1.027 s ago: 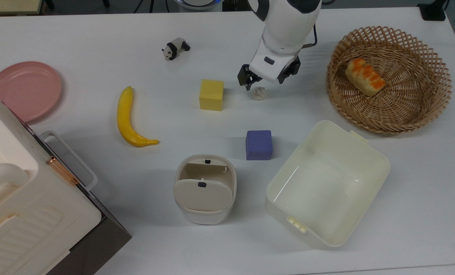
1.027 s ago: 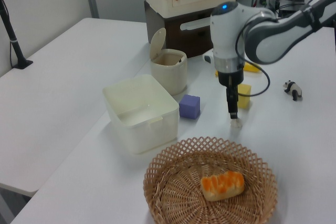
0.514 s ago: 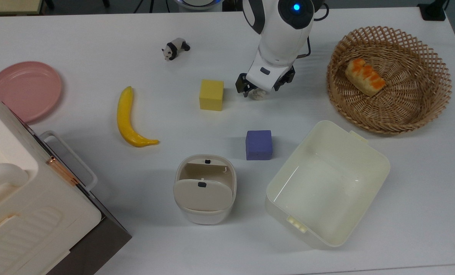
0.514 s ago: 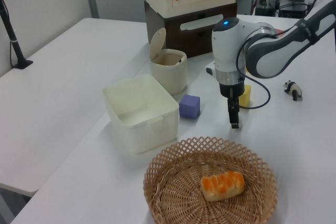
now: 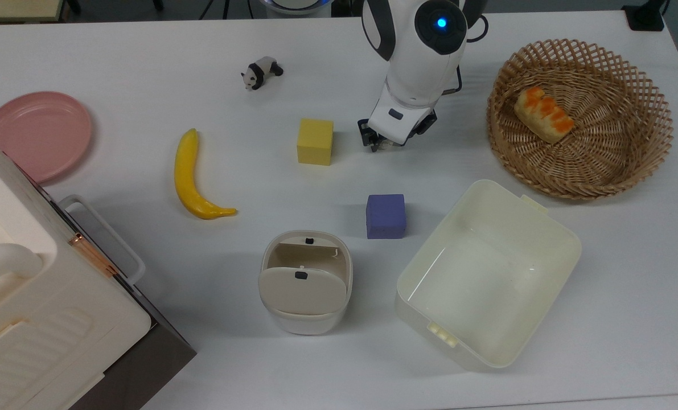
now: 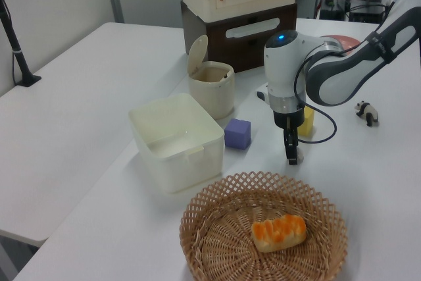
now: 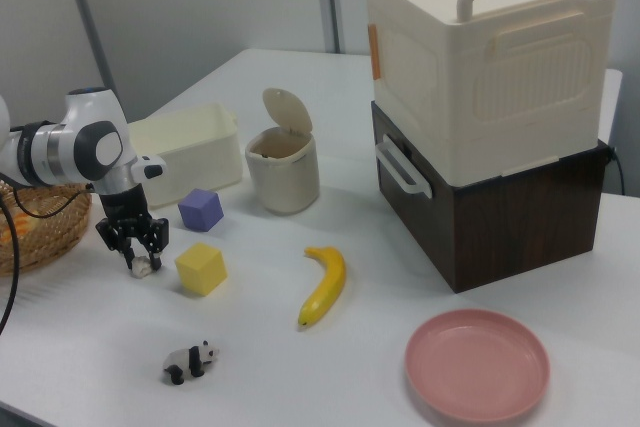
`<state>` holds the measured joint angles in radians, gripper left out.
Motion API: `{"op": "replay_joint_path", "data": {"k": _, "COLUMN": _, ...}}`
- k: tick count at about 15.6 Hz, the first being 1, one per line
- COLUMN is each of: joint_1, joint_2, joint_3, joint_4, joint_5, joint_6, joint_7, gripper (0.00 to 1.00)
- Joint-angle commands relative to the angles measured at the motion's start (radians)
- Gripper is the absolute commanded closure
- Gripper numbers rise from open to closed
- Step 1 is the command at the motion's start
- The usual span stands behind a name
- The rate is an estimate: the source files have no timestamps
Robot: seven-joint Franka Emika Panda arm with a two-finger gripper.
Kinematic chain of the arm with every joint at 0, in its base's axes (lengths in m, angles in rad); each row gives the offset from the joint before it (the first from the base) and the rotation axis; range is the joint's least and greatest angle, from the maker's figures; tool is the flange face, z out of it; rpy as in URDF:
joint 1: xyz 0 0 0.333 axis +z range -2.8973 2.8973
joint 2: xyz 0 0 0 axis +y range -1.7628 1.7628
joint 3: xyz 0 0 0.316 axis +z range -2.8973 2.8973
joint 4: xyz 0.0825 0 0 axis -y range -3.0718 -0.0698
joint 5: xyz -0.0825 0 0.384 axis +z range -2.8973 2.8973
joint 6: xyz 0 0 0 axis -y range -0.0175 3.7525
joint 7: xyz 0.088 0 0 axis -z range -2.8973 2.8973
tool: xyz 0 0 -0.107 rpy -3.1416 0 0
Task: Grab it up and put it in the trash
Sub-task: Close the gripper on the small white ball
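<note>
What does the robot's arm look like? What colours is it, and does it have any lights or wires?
The arm is chunky and rounded, with glossy white shells and dark grey bands at the joints. A small round blue light glows on its top joint. A thin black cable loops beside the wrist. At the tip sits a white block carrying the small black pincer, with two short fingers.

No readable text, labels, brands or nos. on anything in the top, left or right views.
</note>
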<state>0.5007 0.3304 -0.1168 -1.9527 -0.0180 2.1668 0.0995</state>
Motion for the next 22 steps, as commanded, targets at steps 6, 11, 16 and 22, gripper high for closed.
{"op": "replay_joint_path", "data": {"k": 6, "joint_1": 0.018, "joint_2": -0.033, "joint_3": -0.015, "joint_4": -0.009, "joint_5": 0.015, "joint_6": 0.010, "joint_7": -0.036, "gripper": 0.59}}
{"op": "replay_joint_path", "data": {"k": 11, "joint_1": 0.016, "joint_2": -0.036, "joint_3": -0.018, "joint_4": -0.008, "joint_5": 0.015, "joint_6": -0.015, "joint_7": -0.072, "gripper": 0.71}}
{"op": "replay_joint_path", "data": {"k": 16, "joint_1": 0.016, "joint_2": -0.043, "joint_3": -0.021, "joint_4": -0.006, "joint_5": 0.015, "joint_6": -0.018, "joint_7": -0.072, "gripper": 0.75}}
{"op": "replay_joint_path", "data": {"k": 22, "joint_1": 0.018, "joint_2": -0.100, "joint_3": -0.023, "joint_4": -0.003, "joint_5": 0.015, "joint_6": -0.068, "joint_7": -0.070, "gripper": 0.75}}
